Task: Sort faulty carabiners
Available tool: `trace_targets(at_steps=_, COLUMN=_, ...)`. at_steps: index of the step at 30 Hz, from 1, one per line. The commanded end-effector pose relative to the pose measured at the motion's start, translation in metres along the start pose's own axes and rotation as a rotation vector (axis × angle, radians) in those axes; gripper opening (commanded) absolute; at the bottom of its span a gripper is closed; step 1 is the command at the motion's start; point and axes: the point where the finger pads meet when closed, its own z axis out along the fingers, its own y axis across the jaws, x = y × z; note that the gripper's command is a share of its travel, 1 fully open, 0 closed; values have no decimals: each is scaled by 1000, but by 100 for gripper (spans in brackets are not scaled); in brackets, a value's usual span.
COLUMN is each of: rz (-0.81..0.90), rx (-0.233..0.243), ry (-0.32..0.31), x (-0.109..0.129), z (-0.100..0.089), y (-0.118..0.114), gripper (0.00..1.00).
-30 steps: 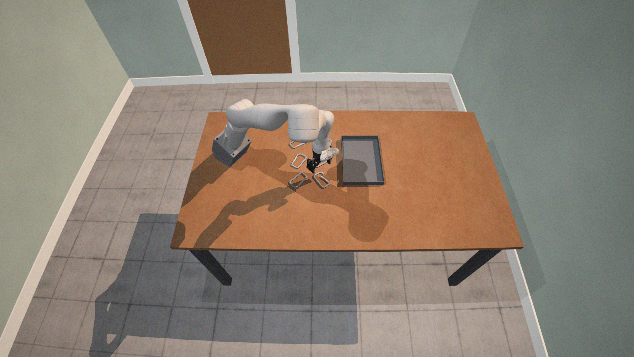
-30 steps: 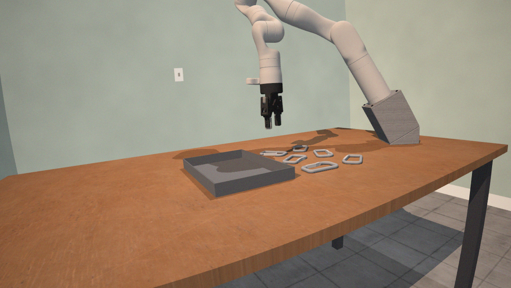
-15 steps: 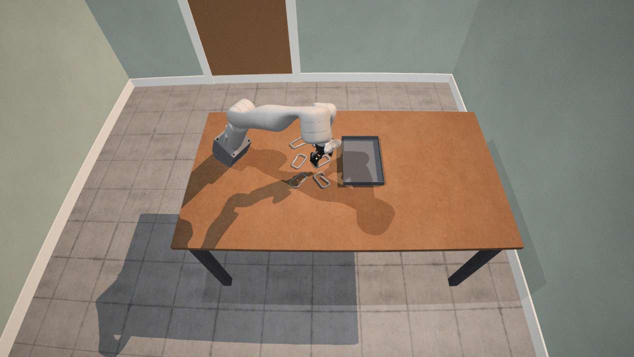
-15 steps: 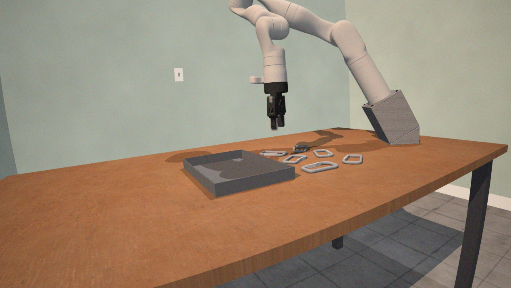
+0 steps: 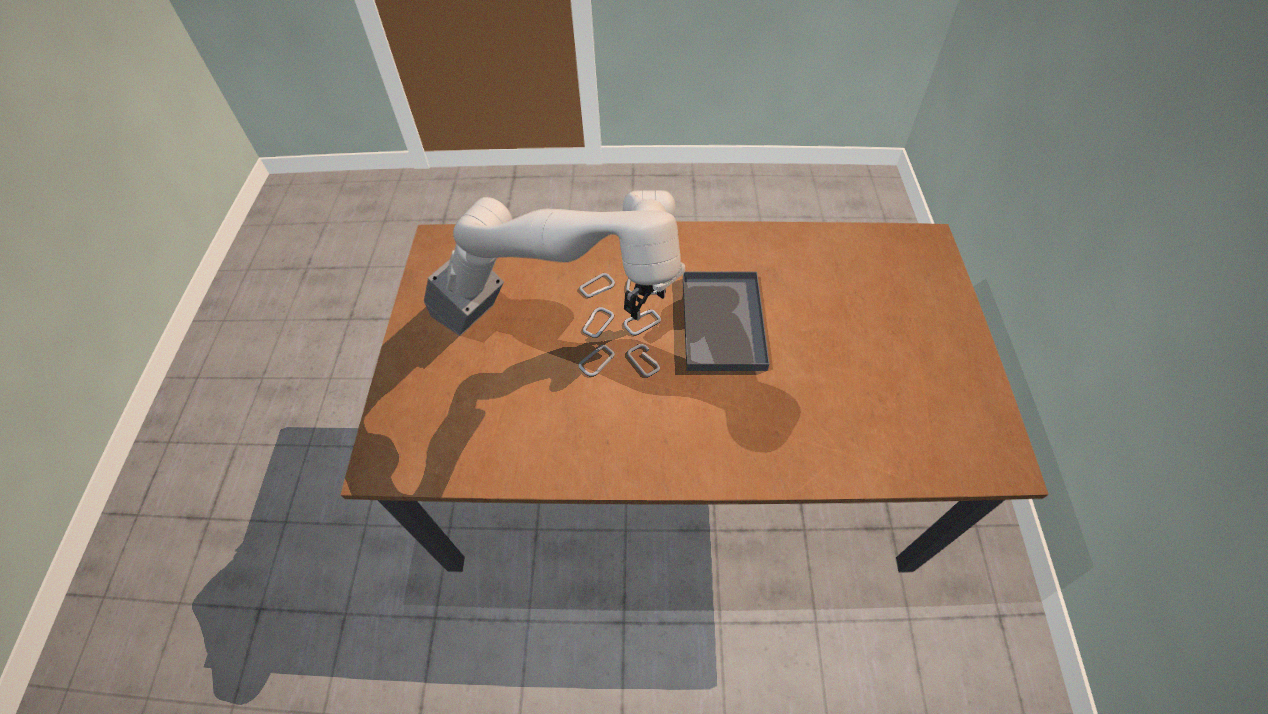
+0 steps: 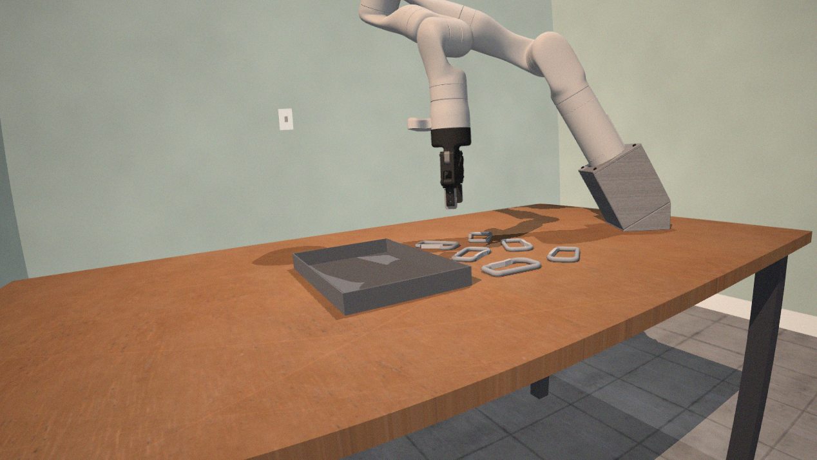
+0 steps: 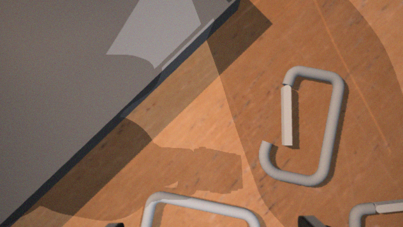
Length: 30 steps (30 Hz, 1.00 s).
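Observation:
Several grey carabiners lie flat on the table beside the grey tray (image 5: 723,321), which also shows in the exterior view (image 6: 380,272) and at the left of the wrist view (image 7: 64,95). In the wrist view, one carabiner (image 7: 303,127) lies near the tray's corner with its gate swung inward and open; it also shows in the exterior view (image 6: 437,244). A second carabiner (image 7: 197,208) lies below my fingers, and a third (image 7: 376,210) is cut off at the bottom right. My gripper (image 5: 635,306) (image 6: 451,200) is open and empty, pointing down well above the carabiners. The tray is empty.
The other carabiners (image 5: 597,284) (image 5: 598,321) (image 5: 595,359) (image 5: 642,359) lie left of the tray. The arm's grey base block (image 5: 461,301) stands at the table's far left corner. The arm hides one carabiner in the top view.

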Motion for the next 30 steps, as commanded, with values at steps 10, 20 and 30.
trace_targets(at_steps=10, rz=7, rx=0, ry=10, x=-2, z=-48, y=0, gripper=100)
trace_targets(at_steps=20, rz=0, rx=1, ry=1, x=-13, z=-96, y=-3, gripper=100)
trace_targets(at_steps=30, rz=0, rx=1, ry=1, x=-13, z=-96, y=-3, gripper=100)
